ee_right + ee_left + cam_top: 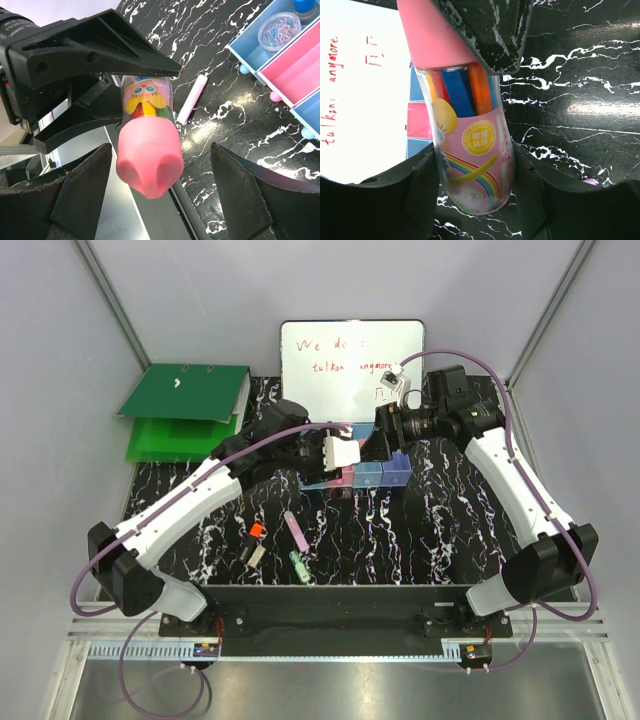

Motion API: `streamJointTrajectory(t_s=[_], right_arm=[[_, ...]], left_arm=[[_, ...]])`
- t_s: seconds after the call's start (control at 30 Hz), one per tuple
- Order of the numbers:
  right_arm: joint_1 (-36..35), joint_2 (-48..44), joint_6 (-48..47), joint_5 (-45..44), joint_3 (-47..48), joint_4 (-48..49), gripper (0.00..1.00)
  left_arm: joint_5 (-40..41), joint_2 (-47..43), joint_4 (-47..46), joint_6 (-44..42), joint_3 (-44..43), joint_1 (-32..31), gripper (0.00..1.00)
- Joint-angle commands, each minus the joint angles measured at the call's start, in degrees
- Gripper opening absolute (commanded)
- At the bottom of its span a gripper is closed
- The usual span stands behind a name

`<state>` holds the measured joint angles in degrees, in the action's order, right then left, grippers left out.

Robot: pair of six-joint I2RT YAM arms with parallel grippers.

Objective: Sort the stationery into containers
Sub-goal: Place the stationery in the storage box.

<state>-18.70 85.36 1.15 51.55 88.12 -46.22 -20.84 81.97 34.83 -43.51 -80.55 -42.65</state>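
My left gripper (475, 192) is shut on the pink-capped tube (470, 145), a clear tube of coloured pens, and holds it in the air by its lower end. My right gripper (160, 187) stands open around the tube's pink cap (149, 160), with a gap on each side. Both grippers meet over the containers (385, 476), a joined row of blue and pink bins. One blue bin (245, 47) holds a clear tub of paper clips (278, 31) and a blue-capped bottle (305, 5). On the table lie a lilac stick (296, 531), an orange-red piece (256, 530), a green clip (298, 563) and a small grey block (254, 554).
A whiteboard (350, 365) with red writing leans at the back, just behind the bins. A green ring binder (185, 405) lies at the back left. Grey walls close in the table on three sides.
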Motion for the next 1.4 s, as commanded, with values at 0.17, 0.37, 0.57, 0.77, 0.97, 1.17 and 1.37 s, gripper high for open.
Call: streamJointTrajectory(t_s=[0.17, 0.37, 0.57, 0.77, 0.97, 1.17, 1.37], right_arm=[[-0.6, -0.8, -0.2, -1.2, 1.2, 1.7, 0.85], [-0.6, -1.1, 0.3, -1.5, 0.9, 1.7, 0.64], [-0.6, -1.6, 0.2, -2.5, 0.1, 1.7, 0.29], [-0.6, -1.8, -0.2, -3.0, 0.3, 1.5, 0.41], [-0.6, -2.0, -0.4, -5.1, 0.0, 1.1, 0.00], [-0.6, -2.1, -0.6, -6.5, 0.5, 1.0, 0.00], [-0.5, -2.2, -0.9, -8.8, 1.3, 0.7, 0.00]], left_arm=[[-3.0, 0.7, -3.0, -1.1, -4.0, -1.2, 0.00], [-2.8, 1.1, -2.7, -1.3, -4.3, -1.6, 0.00], [-2.5, 1.3, -2.8, -1.6, -4.3, -1.6, 0.00], [-1.9, 1.4, -2.7, -1.8, -4.3, -1.6, 0.00], [-1.5, 1.6, -2.7, -1.4, -4.3, -1.6, 0.00], [0.3, 1.0, -3.3, 0.2, -3.7, -1.6, 0.94], [1.8, -1.3, -4.0, 0.6, -0.8, -1.6, 0.99]])
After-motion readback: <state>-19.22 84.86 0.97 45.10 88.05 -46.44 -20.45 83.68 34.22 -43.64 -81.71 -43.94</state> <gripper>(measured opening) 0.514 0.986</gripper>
